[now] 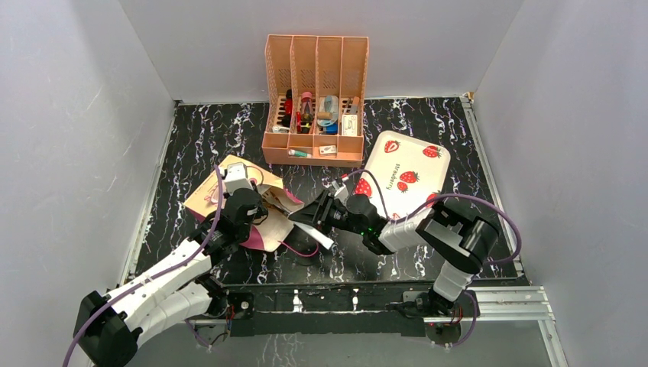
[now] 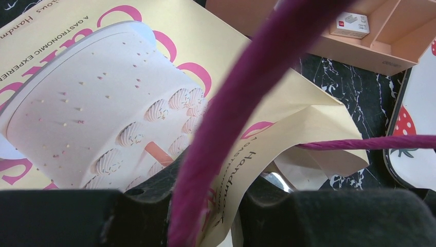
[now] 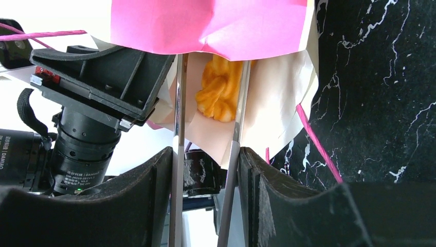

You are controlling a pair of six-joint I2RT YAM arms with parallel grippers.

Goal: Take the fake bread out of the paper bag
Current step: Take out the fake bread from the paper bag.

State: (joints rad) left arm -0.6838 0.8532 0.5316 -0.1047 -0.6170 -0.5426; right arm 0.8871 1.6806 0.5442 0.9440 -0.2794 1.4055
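The paper bag [image 1: 208, 196] lies on its side at the left, mouth facing right. My left gripper [image 1: 254, 208] is shut on the bag's mouth edge; in the left wrist view a paper flap and the pink cord handle [image 2: 241, 92] sit between its jaws [image 2: 226, 203]. My right gripper [image 1: 322, 211] holds metal tongs [image 1: 315, 232]. In the right wrist view the two tong blades [image 3: 178, 128] reach from the gripper [image 3: 205, 170] into the bag's mouth, on either side of an orange knobbly fake bread [image 3: 221, 87] under the magenta side [image 3: 205, 25]. The other loaves are hidden.
A white strawberry tray [image 1: 405, 172] lies right of the bag, behind the right arm. A peach plastic organiser [image 1: 315, 99] with small items stands at the back. The left arm's wrist camera [image 3: 87, 128] is close to the left of the tongs. Grey walls enclose the table.
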